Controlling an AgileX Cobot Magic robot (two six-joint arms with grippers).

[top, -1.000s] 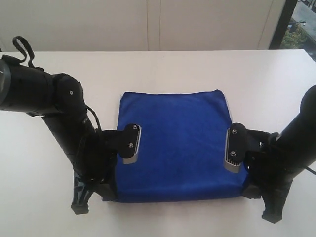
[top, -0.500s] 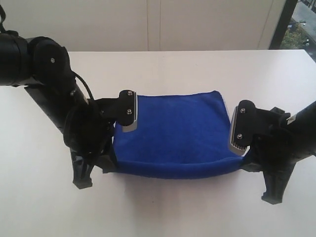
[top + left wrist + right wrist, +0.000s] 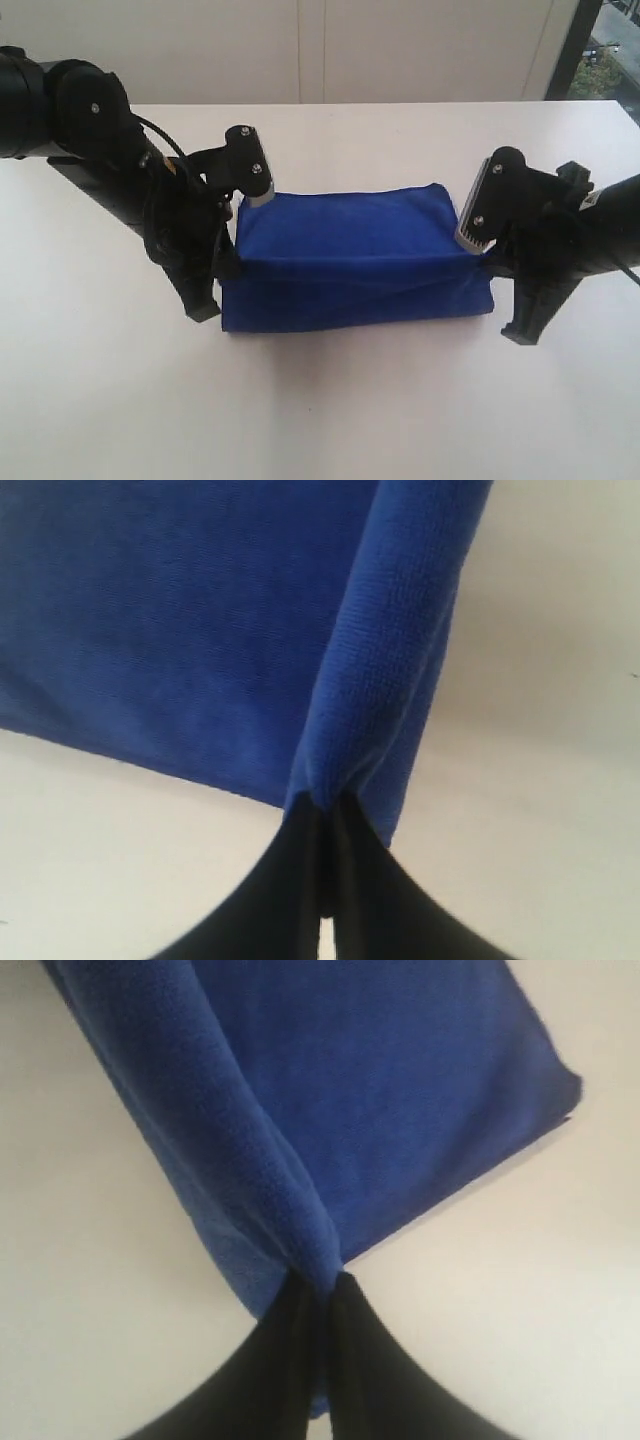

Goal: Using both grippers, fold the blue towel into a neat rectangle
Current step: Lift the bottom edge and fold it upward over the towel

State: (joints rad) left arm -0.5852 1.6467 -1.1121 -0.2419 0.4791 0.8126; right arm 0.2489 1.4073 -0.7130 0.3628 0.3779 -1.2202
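The blue towel lies across the middle of the white table, doubled over into a wide band with a rounded fold along its near side. My left gripper is shut on the towel's left end, its fingers mostly hidden behind the arm. My right gripper is shut on the right end. In the left wrist view the black fingers of the left gripper pinch a gathered ridge of the blue towel. The right wrist view shows the right gripper clamping a bunched edge of the towel.
Bare white tabletop surrounds the towel on all sides. The table's far edge meets a pale wall, and a window shows at the upper right. The left arm's bulky joints stand over the table's left side.
Both grippers have risen and travelled away from the near edge, carrying the towel's near hem over the rest. The flat square has become a narrower doubled band.
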